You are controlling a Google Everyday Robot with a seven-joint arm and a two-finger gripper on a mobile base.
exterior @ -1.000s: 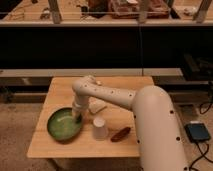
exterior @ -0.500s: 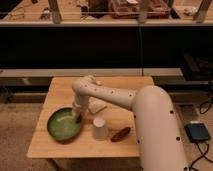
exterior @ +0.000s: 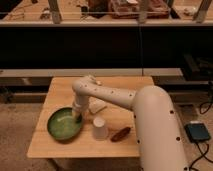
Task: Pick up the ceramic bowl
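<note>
The robot's gripper (exterior: 78,116) is down low at the right edge of the wide, round, shiny green ceramic bowl (exterior: 64,124). It sits right at the bowl's dark rim, on the side nearest the white arm (exterior: 107,95). Whether the gripper is squeezing the rim or is loose cannot be told from here.

The bowl rests flat on the light brown wooden table (exterior: 60,91), near the front left corner. It does not look lifted yet.

Just to the right of the bowl stands a small white cup turned upside down (exterior: 100,128). It is near the bowl but not touching it. Past the cup lies a small reddish-brown long thing (exterior: 120,134); what it is cannot be told. Behind the cup, close to the arm, lies a flat white thing (exterior: 97,105) that looks like folded paper or cloth.

The step in hand seems to be getting hold of the rim. To do it well, one finger should go inside the bowl and one outside, with the rim in between. The squeeze should be firm, because the shiny bowl may be slippery. Then the lift should go straight up and slowly. A bowl held by one edge may tip, so it should stay level. The gripper should also keep away from the cup, or it could knock it over.
</note>
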